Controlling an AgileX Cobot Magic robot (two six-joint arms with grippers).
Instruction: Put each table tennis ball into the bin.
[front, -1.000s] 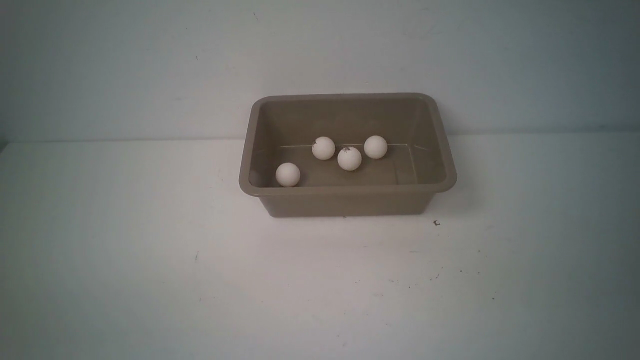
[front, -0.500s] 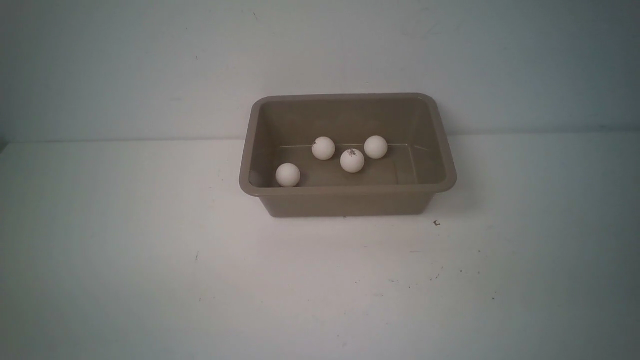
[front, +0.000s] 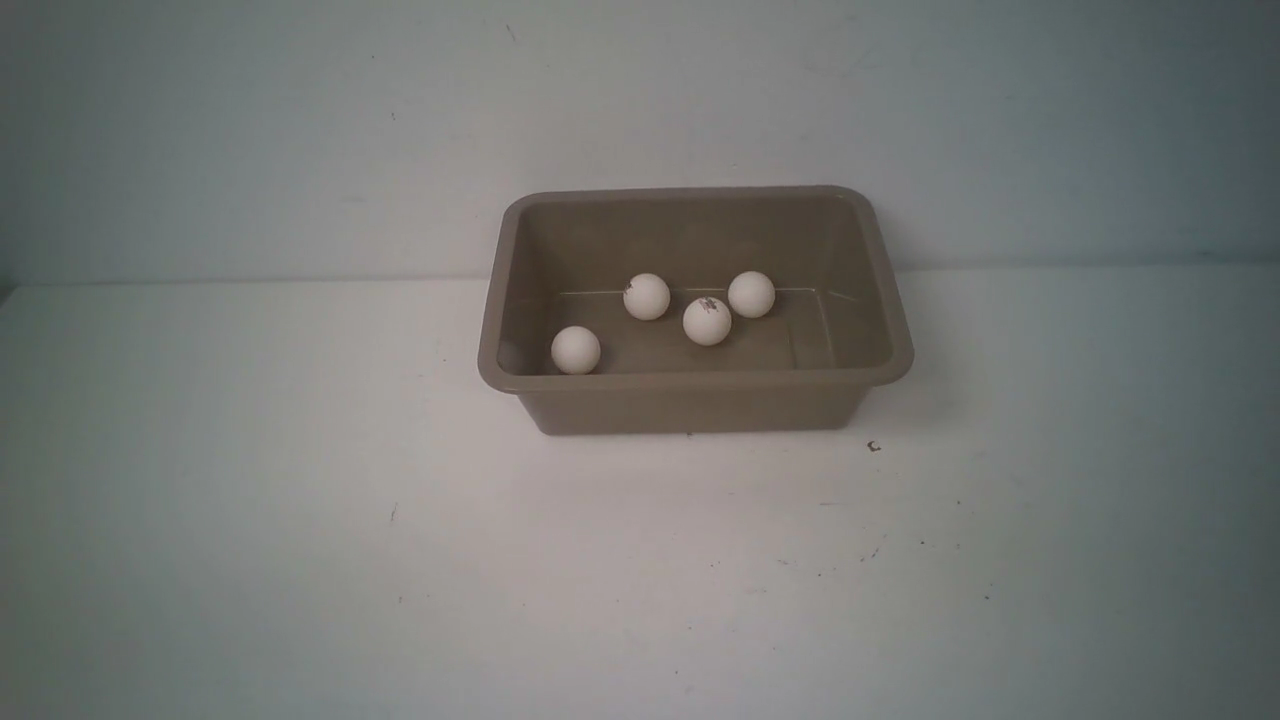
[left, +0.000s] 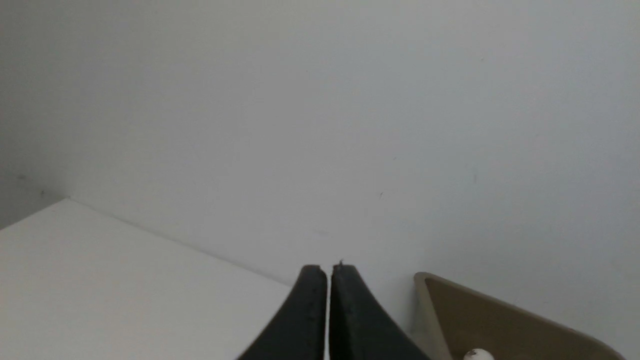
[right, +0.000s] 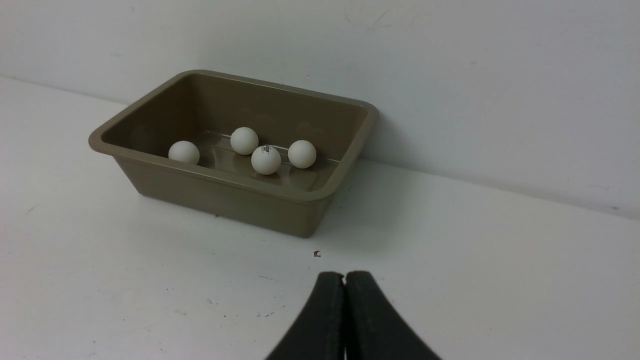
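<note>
The tan-brown bin (front: 690, 400) stands on the white table against the back wall. Several white table tennis balls lie on its floor: one at the near left (front: 576, 350), one with a dark mark (front: 647, 296), a marked one in the middle (front: 707, 321), and one beside it on the right (front: 751, 294). Neither arm shows in the front view. My left gripper (left: 328, 270) is shut and empty, left of the bin's corner (left: 425, 290). Well short of the bin (right: 225, 195), my right gripper (right: 344, 276) is shut over the table with nothing in it.
The white wall (front: 300, 130) rises right behind the bin. A small dark speck (front: 873, 446) lies on the table near the bin's front right corner, with faint scuff marks (front: 870, 550) closer to me.
The marked middle ball has rolled slightly to the right inside the bin, towards the right-hand ball. The other balls and the bin have not moved.
</note>
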